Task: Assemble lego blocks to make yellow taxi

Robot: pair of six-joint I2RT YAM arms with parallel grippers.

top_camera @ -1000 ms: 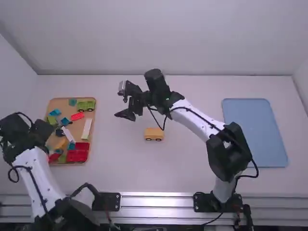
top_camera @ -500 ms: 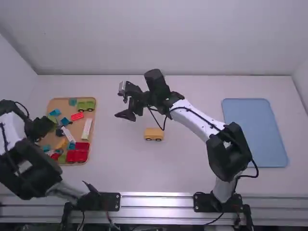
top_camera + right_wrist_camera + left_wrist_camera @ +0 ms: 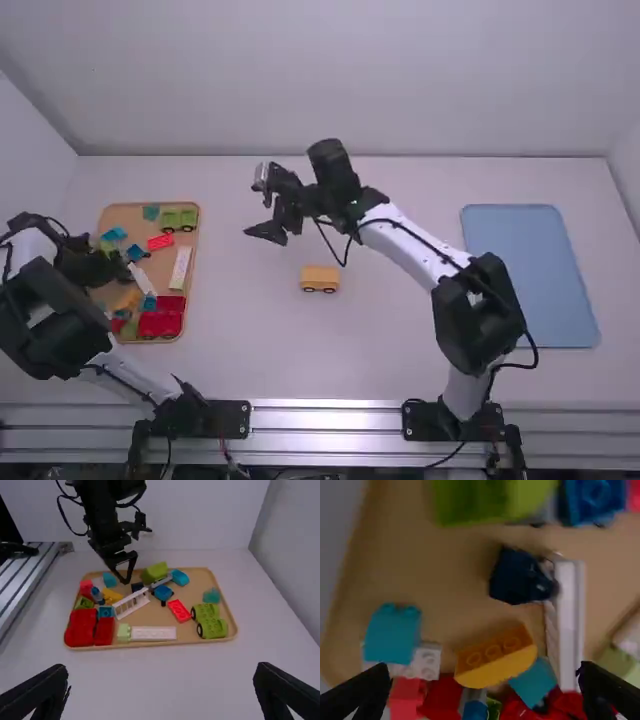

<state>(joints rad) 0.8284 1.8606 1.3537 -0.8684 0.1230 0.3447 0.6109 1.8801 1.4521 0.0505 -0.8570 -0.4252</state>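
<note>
A yellow block body on black wheels [image 3: 320,280] stands on the white desk [image 3: 400,350], right of the shallow tan tray [image 3: 122,213]. In the tray's near-left part lies a yellow plastic brick with a curved side [image 3: 495,661], probably the next part. The left tool [image 3: 484,670], at the tray, is nearer and spread wide; the brick's long axis runs roughly finger to finger, so it may need turning. The right tool [image 3: 161,671], wide and empty, is right of the tray.
</note>
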